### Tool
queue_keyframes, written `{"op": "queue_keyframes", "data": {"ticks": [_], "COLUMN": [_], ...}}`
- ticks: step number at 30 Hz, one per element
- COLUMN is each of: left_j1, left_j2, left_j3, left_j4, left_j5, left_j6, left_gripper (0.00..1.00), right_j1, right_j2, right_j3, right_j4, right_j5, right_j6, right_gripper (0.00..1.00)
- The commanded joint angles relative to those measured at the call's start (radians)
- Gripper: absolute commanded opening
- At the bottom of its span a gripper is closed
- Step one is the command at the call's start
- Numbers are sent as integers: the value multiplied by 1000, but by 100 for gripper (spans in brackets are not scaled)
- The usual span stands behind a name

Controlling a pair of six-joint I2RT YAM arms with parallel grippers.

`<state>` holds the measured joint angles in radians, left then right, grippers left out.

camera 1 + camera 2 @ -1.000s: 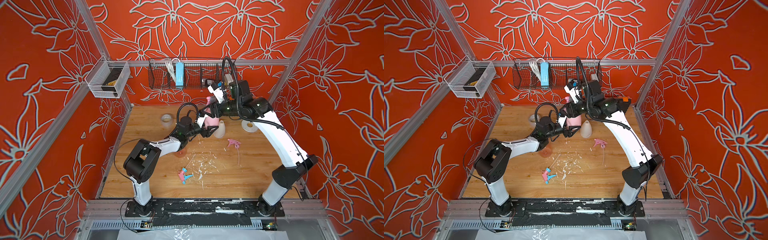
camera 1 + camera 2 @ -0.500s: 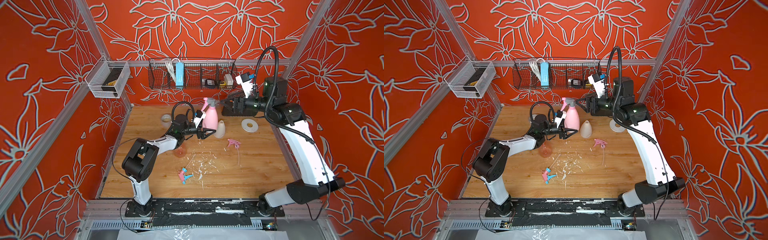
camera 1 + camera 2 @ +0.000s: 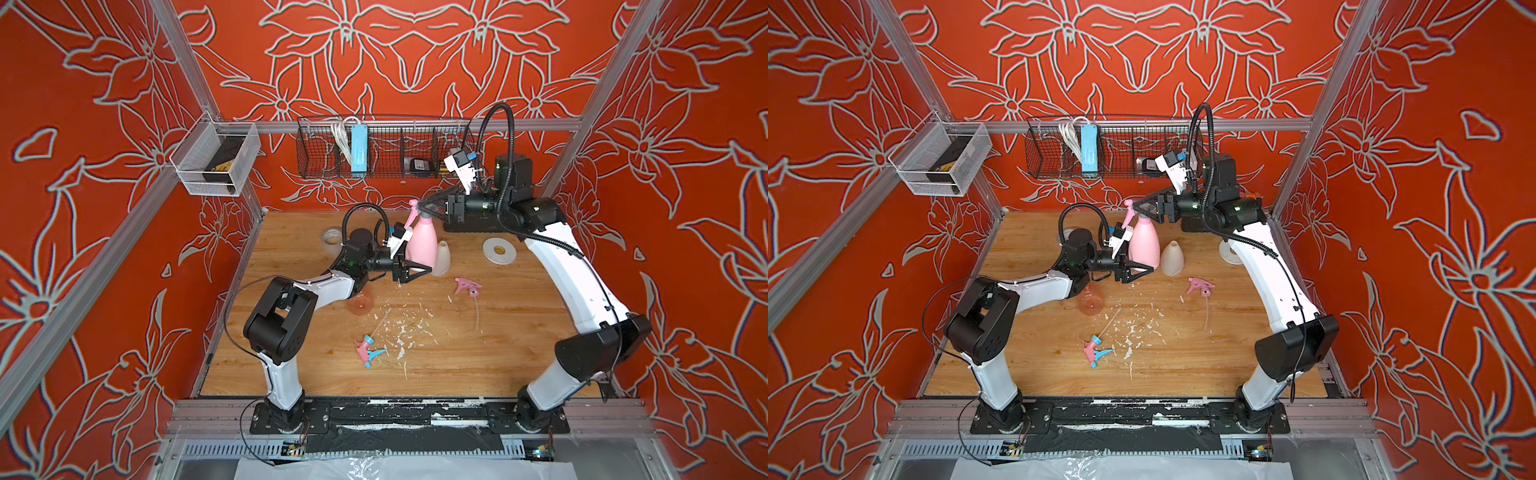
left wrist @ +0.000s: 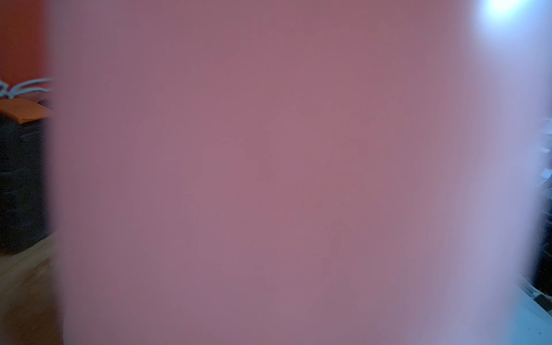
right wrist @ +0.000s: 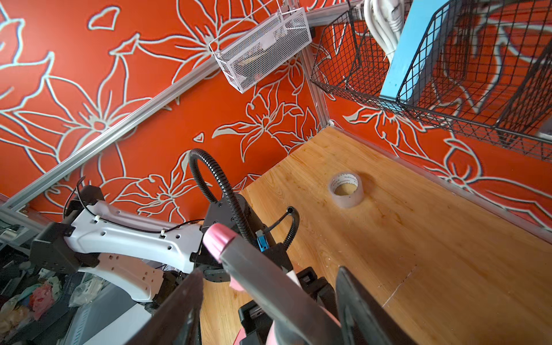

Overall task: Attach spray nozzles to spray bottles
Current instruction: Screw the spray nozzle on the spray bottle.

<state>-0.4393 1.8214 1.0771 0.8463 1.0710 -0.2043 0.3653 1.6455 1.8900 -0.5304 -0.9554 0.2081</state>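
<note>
Since the earlier frame, the right gripper [image 3: 423, 204] is brought back from the right rear of the cell to the top of the pink bottle [image 3: 420, 243], which stands upright toward the back of the table [image 3: 519, 353]. Its jaws are set apart on either side of the grey-topped nozzle [image 5: 260, 277] seated on the bottle neck. A gap is shown on both sides in the right wrist view, so nothing is gripped. The left gripper [image 3: 415, 268] is closed on the bottle's lower body, and the left wrist view is filled by the pink wall.

The return is judged to be a regrasp for another tightening turn. Whether the nozzle is fully screwed down cannot be told.

Two pairs are not yet joined. The white bottle [image 3: 441, 259] is just beside the pink one and the orange-pink bottle [image 3: 360, 302] is by the left forearm. The all-pink nozzle [image 3: 465, 286] and the pink-and-blue nozzle [image 3: 368, 349] lie loose on the table.
</note>
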Motion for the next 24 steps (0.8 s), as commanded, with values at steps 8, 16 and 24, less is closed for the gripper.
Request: {"op": "queue_keyframes", "data": {"ticks": [8,16,24], "left_j1": [-3,-3,-3], "left_j2": [-34,-35,-34], "left_j3": [33,36,41], "left_j4": [51,53,59], "left_j5": [32,44,50], "left_j6": [-10,-15,-24], "left_gripper": [43,43,42], "right_j1": [21,17,-9], "right_j2": [-7,-2,-19], "right_j3": [-26,-21,-25], "right_j4": [-38,-68,-86], "right_j5": [21,26,53], "right_j6": [-26,-60,-71], "right_gripper": [78,97,97]}}
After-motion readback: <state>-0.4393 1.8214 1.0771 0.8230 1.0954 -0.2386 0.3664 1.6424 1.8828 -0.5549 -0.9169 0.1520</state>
